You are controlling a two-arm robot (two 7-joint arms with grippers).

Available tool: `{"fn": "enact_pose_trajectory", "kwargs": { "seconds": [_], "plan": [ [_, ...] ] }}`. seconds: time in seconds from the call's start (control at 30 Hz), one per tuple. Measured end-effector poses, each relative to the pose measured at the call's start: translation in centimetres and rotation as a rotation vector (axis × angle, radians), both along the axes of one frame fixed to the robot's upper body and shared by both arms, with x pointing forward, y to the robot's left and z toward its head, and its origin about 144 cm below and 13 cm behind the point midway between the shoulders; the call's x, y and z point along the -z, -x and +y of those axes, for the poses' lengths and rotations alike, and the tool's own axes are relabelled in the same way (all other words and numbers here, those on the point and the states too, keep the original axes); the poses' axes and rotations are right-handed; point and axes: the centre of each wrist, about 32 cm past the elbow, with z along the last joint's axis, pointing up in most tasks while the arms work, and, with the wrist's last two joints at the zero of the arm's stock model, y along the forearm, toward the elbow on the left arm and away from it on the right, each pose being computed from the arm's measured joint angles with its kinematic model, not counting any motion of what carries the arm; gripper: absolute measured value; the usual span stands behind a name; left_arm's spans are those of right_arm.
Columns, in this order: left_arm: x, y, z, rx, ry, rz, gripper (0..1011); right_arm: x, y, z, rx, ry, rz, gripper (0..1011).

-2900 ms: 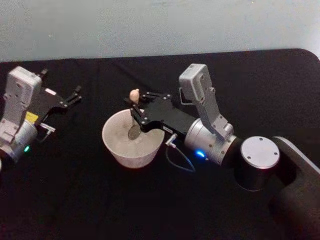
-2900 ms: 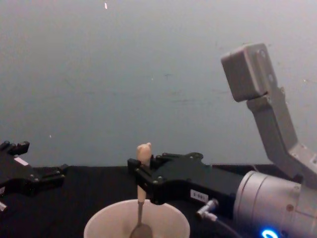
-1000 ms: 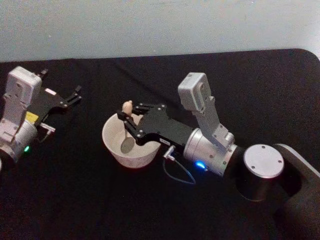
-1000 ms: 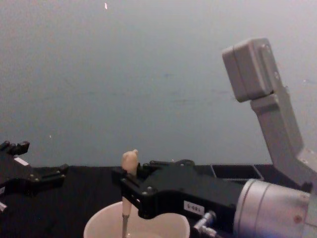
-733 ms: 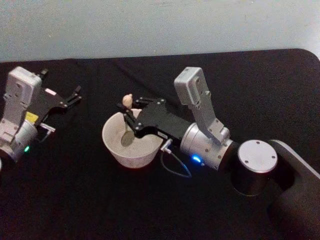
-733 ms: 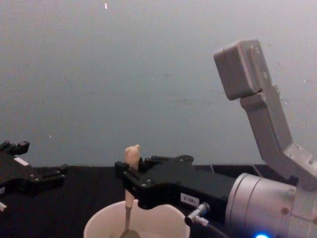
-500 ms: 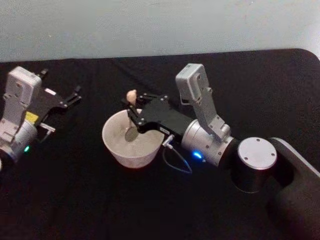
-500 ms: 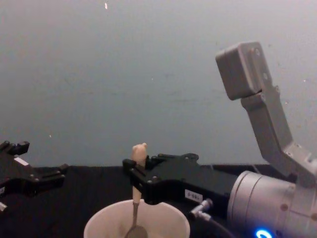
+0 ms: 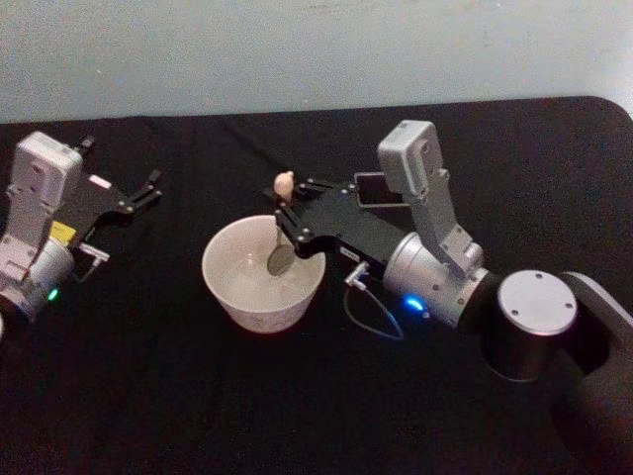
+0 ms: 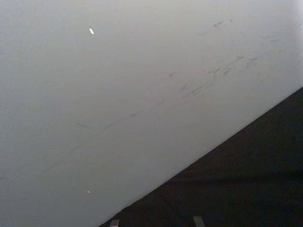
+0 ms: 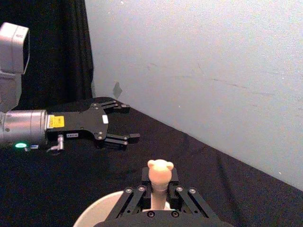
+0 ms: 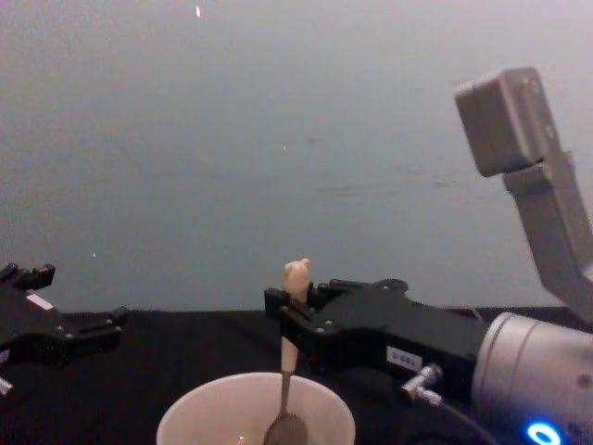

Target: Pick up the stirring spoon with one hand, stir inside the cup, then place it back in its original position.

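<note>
The cream-white cup [image 9: 226,292] stands on the black table in front of me, and shows low in the chest view [image 12: 190,422]. The stirring spoon [image 9: 282,230] stands nearly upright in it, its bowl end down inside near the cup's right side and its bear-head knob on top. My right gripper [image 9: 288,224] is shut on the spoon's stick just below the knob. The chest view shows the spoon [image 12: 288,357] in the right gripper [image 12: 289,326]. In the right wrist view the knob [image 11: 160,172] rises between the fingers. My left gripper [image 9: 124,168] rests open at the left, apart from the cup.
A dark grey square holder [image 9: 370,188] sits just behind the right gripper, partly hidden by the wrist camera housing. The black table [image 9: 148,396] runs back to a pale wall. The left gripper [image 11: 127,122] is also seen farther off in the right wrist view.
My right gripper has carried the spoon from near the cup's middle a little toward its right side, the bowl end staying inside the cup. The left arm has not moved.
</note>
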Motion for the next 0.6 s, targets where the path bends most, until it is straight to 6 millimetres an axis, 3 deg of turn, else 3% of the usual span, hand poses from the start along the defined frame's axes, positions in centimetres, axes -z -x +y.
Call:
{"fn": "enact_pose_trajectory", "kwargs": {
  "seconds": [0.6],
  "plan": [
    [0.0, 0.0, 0.0, 0.000, 0.000, 0.000, 1001, -0.5, 2.3, -1.4, -0.078, -0.011, 0.005, 190]
  ]
}}
